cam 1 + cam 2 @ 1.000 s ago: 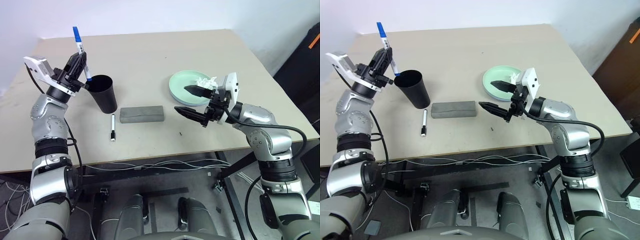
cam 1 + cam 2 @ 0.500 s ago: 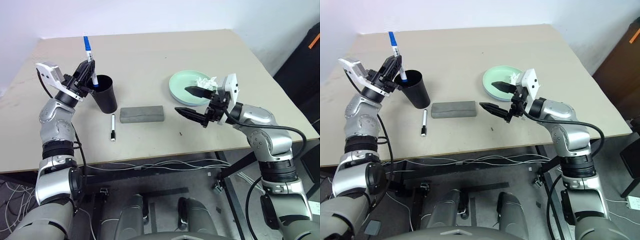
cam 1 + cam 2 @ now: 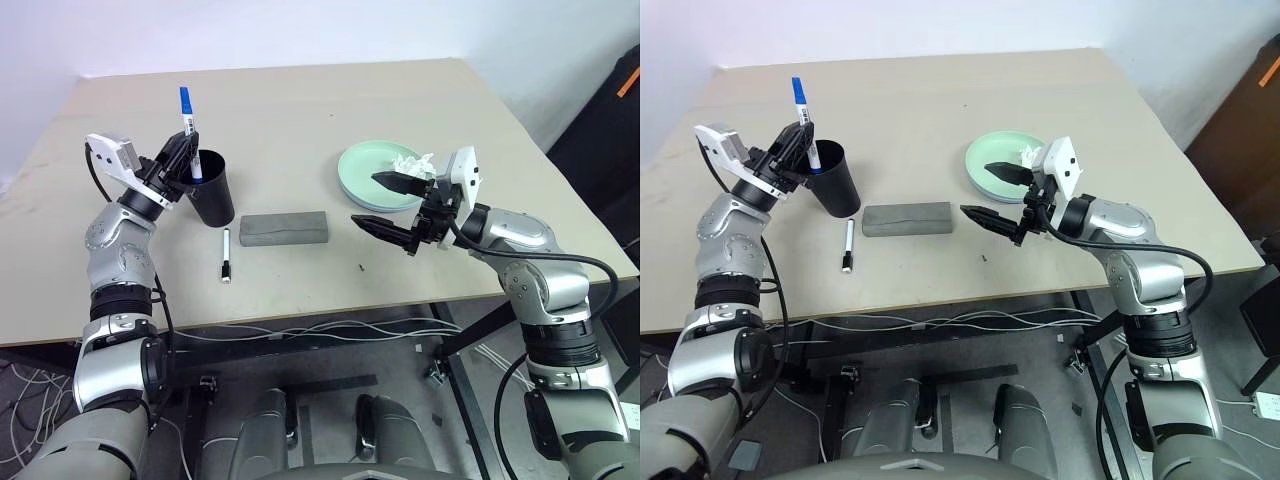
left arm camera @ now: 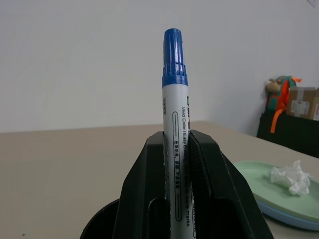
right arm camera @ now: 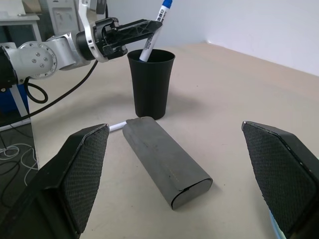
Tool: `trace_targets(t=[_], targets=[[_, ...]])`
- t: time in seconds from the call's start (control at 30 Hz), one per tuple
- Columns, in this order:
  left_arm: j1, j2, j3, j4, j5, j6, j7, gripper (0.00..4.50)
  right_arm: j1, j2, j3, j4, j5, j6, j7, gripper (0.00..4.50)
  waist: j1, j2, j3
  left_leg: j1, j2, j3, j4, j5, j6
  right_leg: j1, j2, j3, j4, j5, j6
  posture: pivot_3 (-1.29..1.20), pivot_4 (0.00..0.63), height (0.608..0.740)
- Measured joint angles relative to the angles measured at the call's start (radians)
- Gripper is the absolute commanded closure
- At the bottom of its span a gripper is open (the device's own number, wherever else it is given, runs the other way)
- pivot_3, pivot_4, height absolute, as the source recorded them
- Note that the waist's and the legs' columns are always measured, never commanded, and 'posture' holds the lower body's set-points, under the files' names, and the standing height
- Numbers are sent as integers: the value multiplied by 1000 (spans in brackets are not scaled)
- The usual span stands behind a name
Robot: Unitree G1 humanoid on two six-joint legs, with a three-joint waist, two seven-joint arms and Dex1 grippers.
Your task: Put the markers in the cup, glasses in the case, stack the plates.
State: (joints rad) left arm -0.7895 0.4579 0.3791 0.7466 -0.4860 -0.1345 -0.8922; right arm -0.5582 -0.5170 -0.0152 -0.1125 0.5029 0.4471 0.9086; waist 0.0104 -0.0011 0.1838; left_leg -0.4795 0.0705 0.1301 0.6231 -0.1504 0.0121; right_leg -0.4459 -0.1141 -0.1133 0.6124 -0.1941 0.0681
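Note:
My left gripper (image 3: pixel 186 152) is shut on the blue-capped marker (image 3: pixel 186 108), which stands nearly upright with its lower end inside the mouth of the black cup (image 3: pixel 213 190). The black-capped marker (image 3: pixel 225 256) lies on the table just in front of the cup. The grey case (image 3: pixel 284 228) lies closed to the right of it. A mint green plate (image 3: pixel 366 165) rests on a light blue plate (image 4: pixel 281 217), whose rim shows beneath. My right gripper (image 3: pixel 366 199) hovers open between the case and the plates, holding nothing. The glasses are out of view.
A crumpled white tissue (image 3: pixel 409 161) lies on the green plate, close behind my right gripper's upper finger. The tan table (image 3: pixel 300 110) has open surface behind the cup and the case. Cables hang under its front edge.
My left gripper has carried the blue-capped marker to the right and down, from beside the cup's left rim to over its mouth, with the lower end now inside. The right arm has kept still.

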Motion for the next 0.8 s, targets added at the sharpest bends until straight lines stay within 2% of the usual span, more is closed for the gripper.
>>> trace_targets(t=[0.1, 0.5, 0.53, 0.8], targets=[[0, 0, -3, 0, 1, 0, 0, 4238, 0, 0, 0, 0, 0, 0, -1, 0, 0, 0, 0, 0, 0, 0, 0, 0, 0, 0, 0, 0, 0, 0, 0, 0, 150, 739], [6, 0, -3, 0, 3, 0, -1, 141, 7, -2, 0, 0, -8, 0, -1, 0, 0, 0, 0, 0, 0, 0, 0, 0, 0, 0, 0, 0, 0, 0, 0, 0, 150, 739], [6, 0, -3, 0, 3, 0, 0, 23, 7, -2, 0, 0, -8, 0, 0, 0, 0, 0, 0, 0, 0, 0, 0, 0, 0, 0, 0, 0, 0, 0, 0, 0, 150, 739], [34, 33, -1, -68, -6, 71, 24, 23, 6, -1, 1, 0, -9, -1, 0, 0, -1, 0, 0, 0, 0, 0, -1, 0, 0, 0, 0, 0, -1, 0, 0, 0, 150, 739]])
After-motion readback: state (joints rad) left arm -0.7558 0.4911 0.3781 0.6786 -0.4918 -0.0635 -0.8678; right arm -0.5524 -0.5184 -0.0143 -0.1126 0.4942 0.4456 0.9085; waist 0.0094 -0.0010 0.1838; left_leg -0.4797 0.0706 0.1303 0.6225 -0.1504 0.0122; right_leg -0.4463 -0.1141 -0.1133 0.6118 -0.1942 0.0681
